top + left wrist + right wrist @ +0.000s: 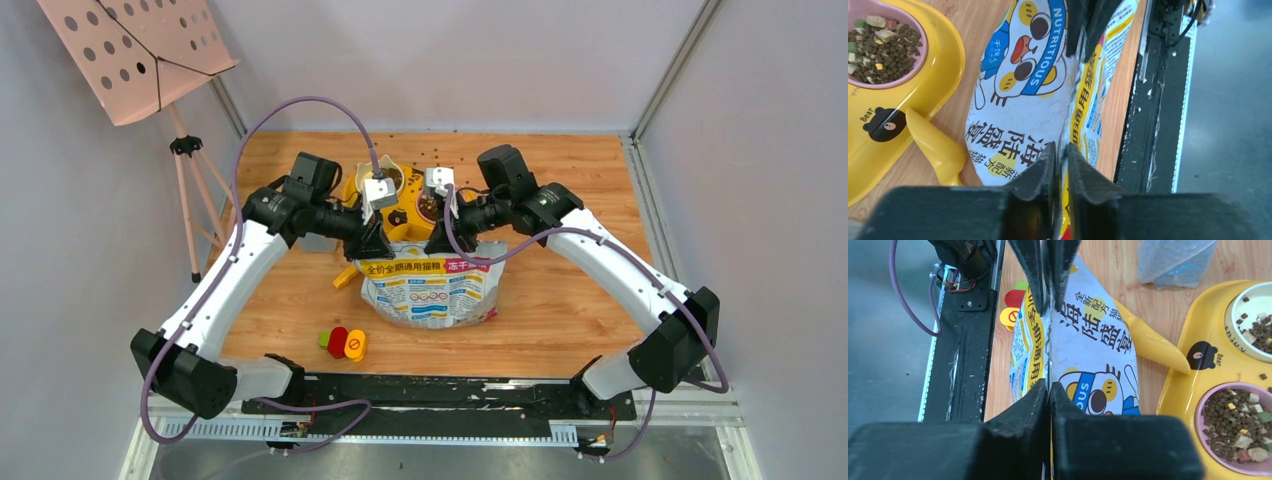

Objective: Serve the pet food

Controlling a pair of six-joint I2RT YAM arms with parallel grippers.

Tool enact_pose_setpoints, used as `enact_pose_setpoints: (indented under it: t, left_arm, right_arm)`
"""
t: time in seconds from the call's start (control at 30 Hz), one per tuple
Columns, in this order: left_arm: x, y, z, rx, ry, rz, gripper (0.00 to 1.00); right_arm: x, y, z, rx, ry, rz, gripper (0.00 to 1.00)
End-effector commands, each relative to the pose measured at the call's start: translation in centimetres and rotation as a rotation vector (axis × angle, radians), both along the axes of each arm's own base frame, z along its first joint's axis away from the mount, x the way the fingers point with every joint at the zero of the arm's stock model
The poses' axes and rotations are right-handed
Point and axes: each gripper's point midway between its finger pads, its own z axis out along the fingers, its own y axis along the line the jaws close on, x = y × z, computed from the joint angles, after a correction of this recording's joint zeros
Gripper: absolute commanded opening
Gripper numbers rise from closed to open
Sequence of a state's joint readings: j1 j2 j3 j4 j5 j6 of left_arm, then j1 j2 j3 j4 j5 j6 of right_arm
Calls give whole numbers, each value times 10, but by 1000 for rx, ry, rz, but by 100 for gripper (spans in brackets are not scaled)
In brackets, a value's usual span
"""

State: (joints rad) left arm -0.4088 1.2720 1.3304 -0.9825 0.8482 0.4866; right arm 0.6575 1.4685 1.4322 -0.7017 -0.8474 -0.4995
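In the top view, a glossy white printed foil bag [430, 290] is seen standing on the wood-grain table [570, 300]. Its crimped upper edge is pinched near its left end and its middle by the left gripper [374, 243] and the right gripper [442, 240], and a moulded yellow feeder [405, 217] is placed just behind it. In the left wrist view, the left gripper's black, wedge-shaped fingers [1040, 170] are seen closed flat on the bag's thin top seam, with the foil creased between them. The pet food [885, 50], small dark brown pellets mixed with paler chunks, is heaped in a round pink bowl [922, 35] sunk into the feeder. A smooth yellow scoop [935, 147] lies between the feeder and the bag. In the right wrist view, the right gripper's jaws are likewise clamped on the seam. Kibble is shown filling the pink bowl, and a few pellets are scattered in a neighbouring white bowl [1250, 302]. A crinkled clear plastic bag [1175, 260] lies on the wood beyond.
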Motion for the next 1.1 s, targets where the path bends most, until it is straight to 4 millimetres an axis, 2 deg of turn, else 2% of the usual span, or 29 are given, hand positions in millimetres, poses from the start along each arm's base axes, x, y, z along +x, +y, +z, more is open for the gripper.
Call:
enact_pose_setpoints:
  t: [0.0,0.07,0.23,0.3,0.4,0.43,0.5,0.53,0.57,0.6,0.67,0.73,0.77,0.87,0.97,1.0,1.07]
  left_arm:
    - [4,-1,39,-53,-115,-23,28]
    - [4,11,35,2,-157,-41,32]
    - [1,37,30,69,-142,-40,21]
    - [-4,44,25,98,-127,-56,26]
    - [-10,47,17,120,-99,-85,38]
    - [-10,47,16,122,-95,-88,38]
    - [-9,48,13,130,-93,-96,23]
    - [-8,49,12,140,-97,-99,12]
    - [-8,50,11,148,-88,-103,8]
    - [-7,52,10,157,-93,-109,2]
    - [-6,55,10,165,-90,-104,0]
    - [-5,61,11,170,-90,-87,0]
    - [-4,65,12,174,-88,-73,0]
    - [-4,72,11,179,-84,-48,0]
    - [-4,79,9,185,-76,-24,0]
    - [-4,80,9,187,-75,-19,0]
    - [-4,84,7,190,-68,-4,0]
  right_arm:
    - [1,7,31,77,-92,4,0]
    - [-2,0,34,79,-143,6,0]
    - [-5,-13,36,62,-165,-13,0]
    - [-5,-17,38,62,-170,-18,0]
    - [-5,-18,38,61,-177,-16,0]
    - [-5,-18,38,61,-176,-14,0]
    - [-5,-18,37,57,-170,-13,0]
    - [-5,-18,36,52,-166,-16,0]
    - [-4,-19,34,44,-163,-24,0]
    - [-2,-21,31,25,-157,-41,4]
    - [0,-27,21,-26,-129,-69,17]
    - [1,-37,14,-76,-97,-93,24]
    - [2,-44,12,-89,-80,-106,22]
    - [2,-63,18,-80,-61,-122,2]
    - [8,-83,25,-79,-69,-161,0]
    - [11,-91,24,-93,-73,-186,3]
    - [15,-108,23,-120,-76,-232,22]
